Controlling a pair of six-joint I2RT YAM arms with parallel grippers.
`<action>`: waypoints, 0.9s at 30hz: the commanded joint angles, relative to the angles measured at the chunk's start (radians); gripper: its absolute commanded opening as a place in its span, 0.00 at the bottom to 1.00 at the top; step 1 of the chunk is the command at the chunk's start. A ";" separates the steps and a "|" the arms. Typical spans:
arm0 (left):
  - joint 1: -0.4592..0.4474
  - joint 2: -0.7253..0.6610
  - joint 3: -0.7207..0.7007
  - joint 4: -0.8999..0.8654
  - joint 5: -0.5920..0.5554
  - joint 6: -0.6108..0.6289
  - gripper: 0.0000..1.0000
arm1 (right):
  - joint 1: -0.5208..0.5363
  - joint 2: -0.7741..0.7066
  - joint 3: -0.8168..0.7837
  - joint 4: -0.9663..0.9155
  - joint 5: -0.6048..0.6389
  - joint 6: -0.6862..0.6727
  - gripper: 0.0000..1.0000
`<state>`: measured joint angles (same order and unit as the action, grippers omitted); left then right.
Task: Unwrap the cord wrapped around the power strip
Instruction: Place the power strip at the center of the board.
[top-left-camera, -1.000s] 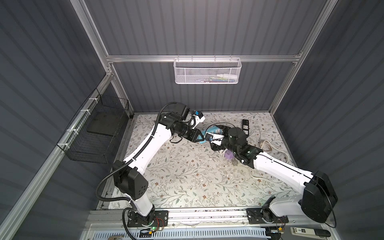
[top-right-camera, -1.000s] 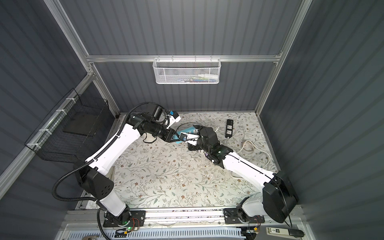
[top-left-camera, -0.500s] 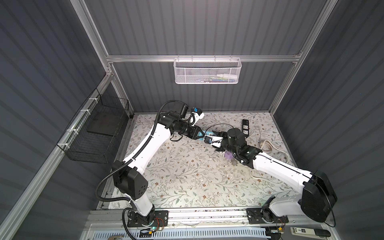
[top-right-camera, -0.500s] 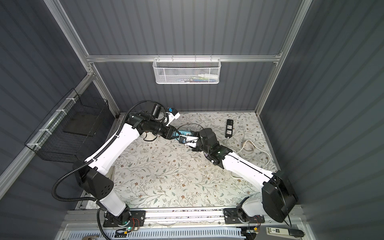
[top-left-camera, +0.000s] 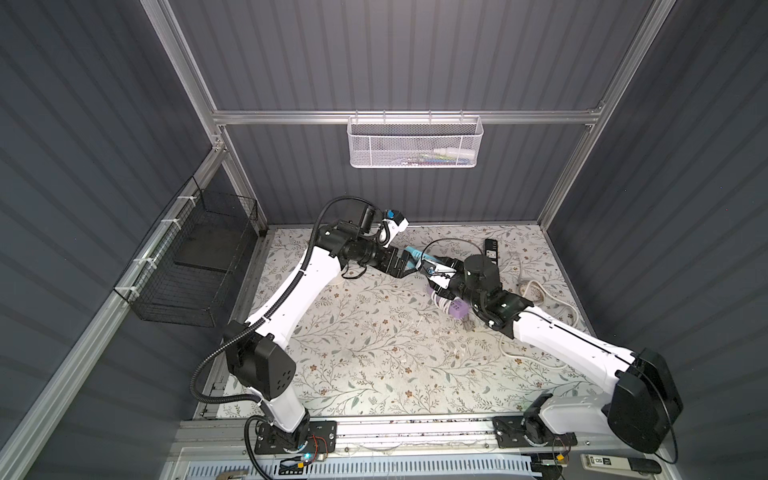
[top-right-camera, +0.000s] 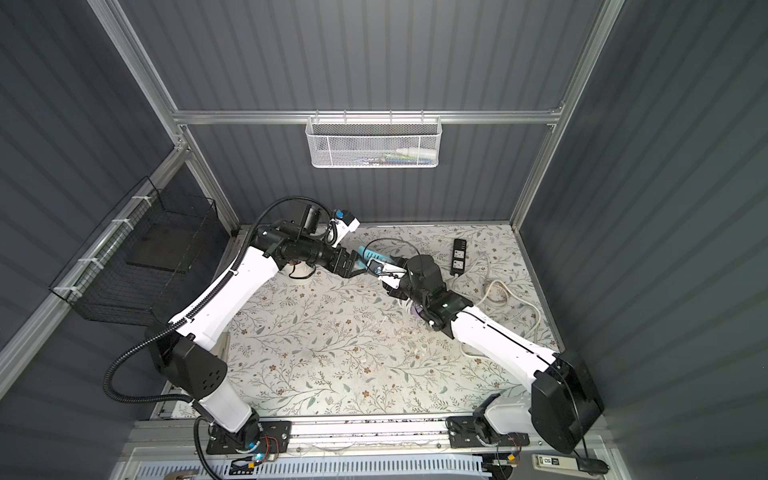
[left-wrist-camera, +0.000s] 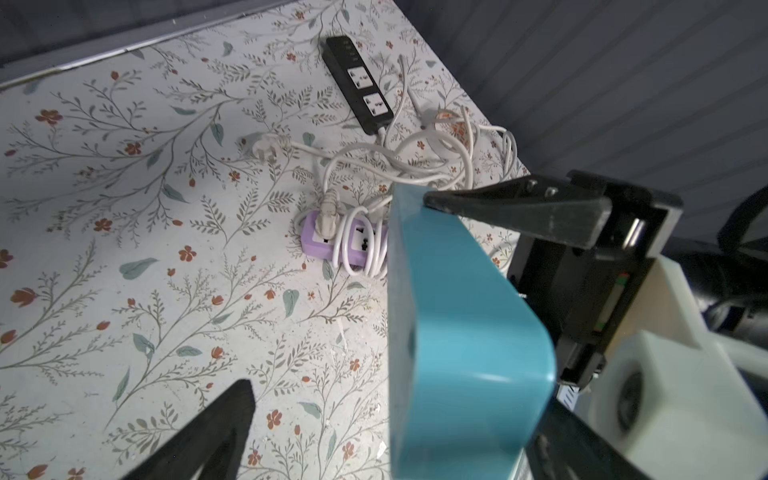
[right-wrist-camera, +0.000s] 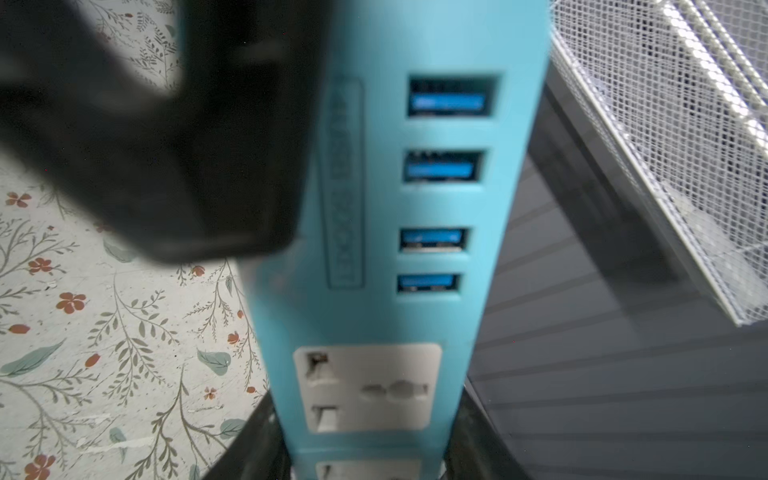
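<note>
Teal power strip (top-left-camera: 417, 254) was up off the table, in mid-air near the back-centre of the cell, lying roughly level btwn the two arms. The right wrist view showed its face (right-wrist-camera: 374, 249) w/ four blue USB ports and pale sockets, and no cord round that stretch. The right gripper (top-left-camera: 434, 266) was clamped on one end, a finger each side of the body. The left gripper (top-left-camera: 407, 266) sat at the other end w/ jaws spread wide. In the left wrist view one of its fingers (left-wrist-camera: 208, 432) stood well clear of the strip, bare table showing btwn them. A thin dark cord (top-left-camera: 446, 240) arced off from beside the strip toward the back; couldn't tell where it joined.

Under the right arm's wrist, on the floral table cover (top-left-camera: 365, 340), lay a purple power strip (left-wrist-camera: 320, 245). It had a white cord (left-wrist-camera: 365, 253) coiled several turns round its middle. Further back a black power strip (left-wrist-camera: 365, 91) lay flat near the back edge. Loose white cords (left-wrist-camera: 436, 158) were tangled beside both, and a white plug (left-wrist-camera: 264, 147) lay apart from them on the cover.

A white mesh basket (top-left-camera: 415, 145) hung on the back wall, and a black wire basket (top-left-camera: 195, 266) on the left wall.
</note>
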<state>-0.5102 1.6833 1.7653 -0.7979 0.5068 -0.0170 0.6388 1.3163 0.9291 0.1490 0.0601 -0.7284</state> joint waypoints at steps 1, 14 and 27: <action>0.041 -0.099 -0.047 0.161 -0.018 -0.078 1.00 | -0.014 -0.004 0.013 -0.035 0.036 0.132 0.00; 0.075 -0.229 -0.200 0.378 -0.214 -0.109 1.00 | -0.375 0.200 0.257 -0.410 -0.142 0.651 0.00; 0.075 -0.239 -0.264 0.413 -0.232 -0.098 1.00 | -0.473 0.600 0.630 -0.685 -0.097 0.809 0.00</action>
<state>-0.4332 1.4574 1.5227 -0.4034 0.2932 -0.1246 0.1936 1.8809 1.5013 -0.4644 -0.0380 0.0074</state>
